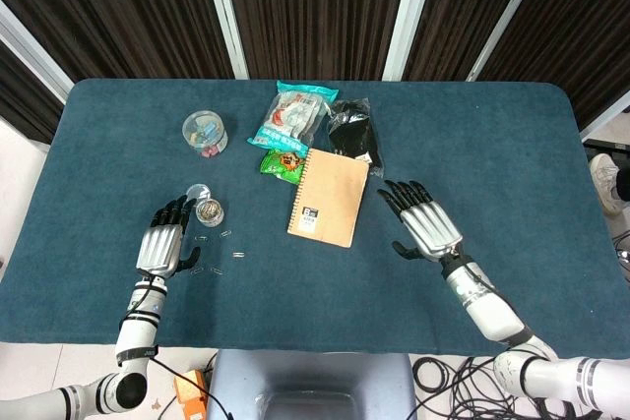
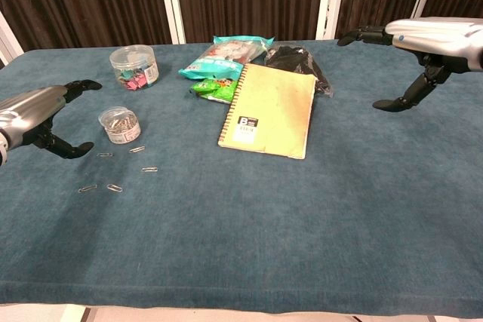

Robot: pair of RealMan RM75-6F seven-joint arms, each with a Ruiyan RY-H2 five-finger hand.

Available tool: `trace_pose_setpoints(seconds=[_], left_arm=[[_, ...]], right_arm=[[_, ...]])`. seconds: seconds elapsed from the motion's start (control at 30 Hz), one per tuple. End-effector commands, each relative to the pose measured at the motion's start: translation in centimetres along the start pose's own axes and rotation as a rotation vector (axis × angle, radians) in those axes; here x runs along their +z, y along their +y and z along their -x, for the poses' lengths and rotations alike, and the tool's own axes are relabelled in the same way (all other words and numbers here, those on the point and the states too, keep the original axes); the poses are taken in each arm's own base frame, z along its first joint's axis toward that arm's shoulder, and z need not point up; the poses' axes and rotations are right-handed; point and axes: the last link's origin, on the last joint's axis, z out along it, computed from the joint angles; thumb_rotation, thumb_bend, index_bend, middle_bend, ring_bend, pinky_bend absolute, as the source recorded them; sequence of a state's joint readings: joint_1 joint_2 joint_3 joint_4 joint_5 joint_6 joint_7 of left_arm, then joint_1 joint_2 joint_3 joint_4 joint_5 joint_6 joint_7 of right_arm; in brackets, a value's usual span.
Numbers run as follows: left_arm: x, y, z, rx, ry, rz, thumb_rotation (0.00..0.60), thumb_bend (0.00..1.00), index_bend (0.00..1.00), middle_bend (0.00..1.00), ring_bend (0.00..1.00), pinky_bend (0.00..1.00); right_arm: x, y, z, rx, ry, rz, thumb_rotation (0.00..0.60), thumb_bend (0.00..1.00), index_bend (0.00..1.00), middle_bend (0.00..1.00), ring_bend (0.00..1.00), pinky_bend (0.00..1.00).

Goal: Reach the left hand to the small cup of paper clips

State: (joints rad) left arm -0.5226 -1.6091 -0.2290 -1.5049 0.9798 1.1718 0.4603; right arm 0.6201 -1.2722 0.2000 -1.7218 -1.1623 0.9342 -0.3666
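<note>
Head view: left hand (image 1: 163, 243), fingers spread, beside the cup (image 1: 208, 210); loose clips (image 1: 220, 244), notebook (image 1: 329, 197) nearby.

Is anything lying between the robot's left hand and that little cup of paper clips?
Nothing: in the chest view only bare blue tablecloth separates the left hand from the cup of paper clips; loose clips lie nearer the camera.

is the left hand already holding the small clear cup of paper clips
No, the left hand hovers open beside the small clear cup of paper clips, with a visible gap between its fingers and the cup.
</note>
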Motion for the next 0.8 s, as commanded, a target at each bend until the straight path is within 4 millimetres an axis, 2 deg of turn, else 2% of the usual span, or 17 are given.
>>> trace_pose_setpoints(seconds=[0.03,0.13,0.27,0.33,0.37,0.43,0.47,0.5,0.6,0.7,0.8], left_arm=[[-0.1,0.0,0.1,-0.003,-0.006,0.000,0.600,0.35,0.00,0.00,0.00,0.11],[-0.4,0.3,0.3,-0.006,-0.018,0.009,0.600,0.35,0.00,0.00,0.00,0.11],[-1.9,1.2,0.6,0.015,-0.035,0.042,0.600,0.35,0.00,0.01,0.00,0.13],[-3.0,1.7,0.9,0.069,-0.032,0.067,0.600,0.35,0.00,0.08,0.04,0.22],[-3.6,2.1,1.0,0.106,-0.020,0.085,0.600,0.35,0.00,0.13,0.09,0.32],[-4.6,2.7,1.3,0.138,0.007,0.101,0.600,0.35,0.02,0.27,0.24,0.52],[-5.1,3.0,1.5,0.143,0.016,0.105,0.600,0.35,0.04,0.37,0.34,0.61],[-5.5,3.1,1.7,0.143,0.017,0.104,0.600,0.35,0.08,0.49,0.48,0.72],[-6.3,2.8,2.1,0.182,0.019,0.083,0.600,0.35,0.23,0.78,0.77,0.92],[-6.6,1.9,2.7,0.246,0.020,0.042,0.600,0.37,0.34,0.96,0.95,1.00],[-6.6,1.0,3.4,0.271,0.008,-0.004,0.600,0.39,0.41,1.00,1.00,1.00]], right_arm=[[-0.1,0.4,-0.1,0.008,0.002,0.010,0.600,0.24,0.00,0.00,0.00,0.00],[-0.4,0.8,-0.4,0.014,0.011,0.015,0.600,0.24,0.00,0.00,0.00,0.00],[-1.0,1.6,-0.9,0.028,0.028,0.026,0.600,0.24,0.00,0.00,0.00,0.00],[-1.3,2.1,-1.2,0.031,0.038,0.038,0.600,0.24,0.00,0.00,0.00,0.00],[-1.6,2.5,-1.4,0.030,0.045,0.046,0.600,0.24,0.00,0.00,0.00,0.00],[-2.2,3.0,-1.6,0.036,0.053,0.055,0.600,0.24,0.00,0.00,0.00,0.00],[-2.8,3.4,-1.6,0.040,0.060,0.058,0.600,0.24,0.00,0.00,0.00,0.00],[-3.4,3.7,-1.6,0.040,0.066,0.060,0.600,0.24,0.00,0.00,0.00,0.00],[-6.5,4.9,-1.2,0.034,0.089,0.064,0.600,0.24,0.00,0.00,0.00,0.00],[-10.3,6.2,-0.1,0.015,0.098,0.071,0.600,0.24,0.00,0.00,0.00,0.00],[-14.0,7.3,0.8,0.004,0.109,0.086,0.600,0.24,0.00,0.00,0.00,0.00]])
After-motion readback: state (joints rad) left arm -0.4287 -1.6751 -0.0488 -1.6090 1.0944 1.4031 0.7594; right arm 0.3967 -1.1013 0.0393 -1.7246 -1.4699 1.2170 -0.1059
